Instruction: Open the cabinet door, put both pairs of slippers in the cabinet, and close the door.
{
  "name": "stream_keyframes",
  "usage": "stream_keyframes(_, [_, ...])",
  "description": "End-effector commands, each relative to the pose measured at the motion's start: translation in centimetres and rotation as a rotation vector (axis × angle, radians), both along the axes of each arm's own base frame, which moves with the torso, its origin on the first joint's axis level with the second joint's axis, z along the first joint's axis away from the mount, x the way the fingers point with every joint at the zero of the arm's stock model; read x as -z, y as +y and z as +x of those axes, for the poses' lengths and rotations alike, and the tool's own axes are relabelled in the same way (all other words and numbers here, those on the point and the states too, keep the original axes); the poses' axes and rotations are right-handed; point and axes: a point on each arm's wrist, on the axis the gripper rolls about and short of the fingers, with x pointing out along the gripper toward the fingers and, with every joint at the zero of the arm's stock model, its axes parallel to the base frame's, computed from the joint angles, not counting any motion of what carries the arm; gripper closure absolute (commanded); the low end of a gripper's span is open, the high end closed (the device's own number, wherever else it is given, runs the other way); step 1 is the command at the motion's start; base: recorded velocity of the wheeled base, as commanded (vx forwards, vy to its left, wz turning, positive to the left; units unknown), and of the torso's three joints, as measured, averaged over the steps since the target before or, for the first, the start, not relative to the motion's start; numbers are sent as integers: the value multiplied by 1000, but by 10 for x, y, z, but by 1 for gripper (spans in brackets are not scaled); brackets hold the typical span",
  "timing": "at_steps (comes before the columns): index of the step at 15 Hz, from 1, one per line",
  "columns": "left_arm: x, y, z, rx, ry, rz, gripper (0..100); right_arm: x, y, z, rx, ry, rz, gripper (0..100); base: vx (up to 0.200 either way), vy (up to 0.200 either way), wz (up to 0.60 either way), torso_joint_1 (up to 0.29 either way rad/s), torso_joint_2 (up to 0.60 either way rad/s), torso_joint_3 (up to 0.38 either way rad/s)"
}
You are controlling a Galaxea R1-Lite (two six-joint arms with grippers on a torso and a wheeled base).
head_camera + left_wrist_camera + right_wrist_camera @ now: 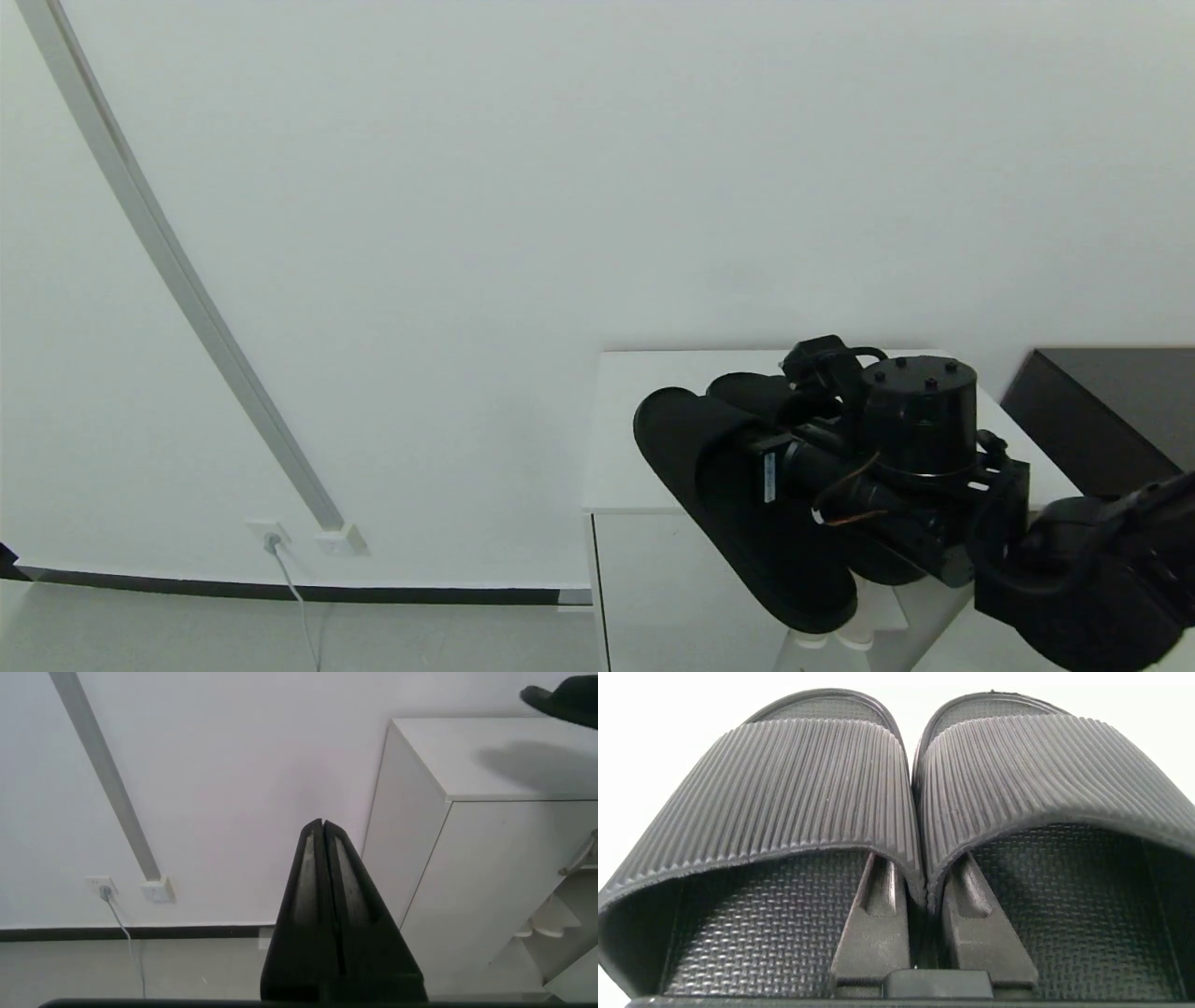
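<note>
Head view: my right jaws hold the black slippers (738, 485) above the front edge of the white cabinet (644, 429). Left wrist: left jaws closed, empty. Right wrist: one finger inside each slipper; a firm squeeze and a level descent are needed.

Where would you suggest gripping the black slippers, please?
I'd pinch the touching inner sides of the black slippers, coming from the heel ends, one finger under each strap, as the right gripper does: side by side, one squeeze holds both.
</note>
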Motion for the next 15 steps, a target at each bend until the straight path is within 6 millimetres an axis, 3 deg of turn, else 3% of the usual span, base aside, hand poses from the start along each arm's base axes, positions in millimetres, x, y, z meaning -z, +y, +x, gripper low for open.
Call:
stream_keyframes(1, [0, 0, 0, -1, 1, 1, 100, -11, -5, -16, -22, -20, 20, 100, 0, 0, 0, 0, 0, 0])
stream_keyframes(11, [0, 0, 0, -2, 1, -4, 100, -4, -2, -20, -30, -3, -3, 100, 0, 0, 0, 0, 0, 0])
stream_keyframes(15, [0, 0, 0, -1, 1, -2, 100, -2, -1, -21, -34, -1, -8, 100, -200, 0, 0, 11, 8, 2])
